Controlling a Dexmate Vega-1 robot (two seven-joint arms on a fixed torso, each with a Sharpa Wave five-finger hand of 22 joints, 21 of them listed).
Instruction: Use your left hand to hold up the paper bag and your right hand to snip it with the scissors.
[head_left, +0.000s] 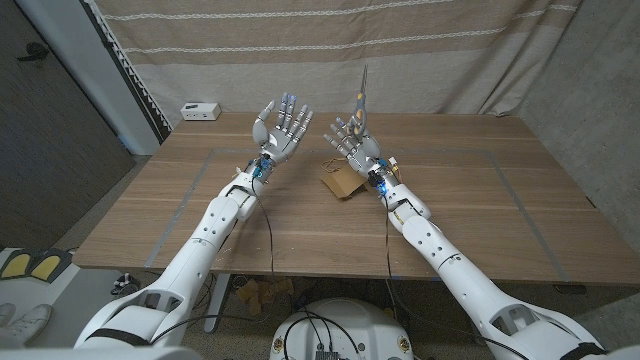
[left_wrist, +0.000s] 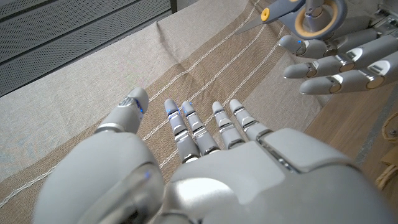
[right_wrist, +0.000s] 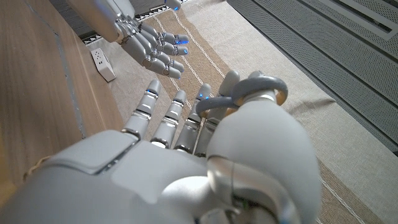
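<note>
My left hand (head_left: 280, 125) is raised above the middle of the table, fingers spread and holding nothing; its palm is seen in the left wrist view (left_wrist: 205, 143). Close to its right, my right hand (head_left: 350, 135) is also raised and holds the grey scissors (head_left: 362, 92), blades pointing up. A grey handle ring (right_wrist: 255, 93) sits around the right thumb, and the handles with a yellow pivot (left_wrist: 305, 12) are seen above the right hand's fingers (left_wrist: 339, 59). The small brown paper bag (head_left: 340, 183) lies crumpled on the table under the right wrist, partly hidden by it.
A white power strip (head_left: 200, 110) lies at the table's far left corner (right_wrist: 102, 62). A beige striped curtain (head_left: 420, 50) hangs behind the wooden table (head_left: 480, 210), which has faint tape lines on it. A cable runs along each forearm.
</note>
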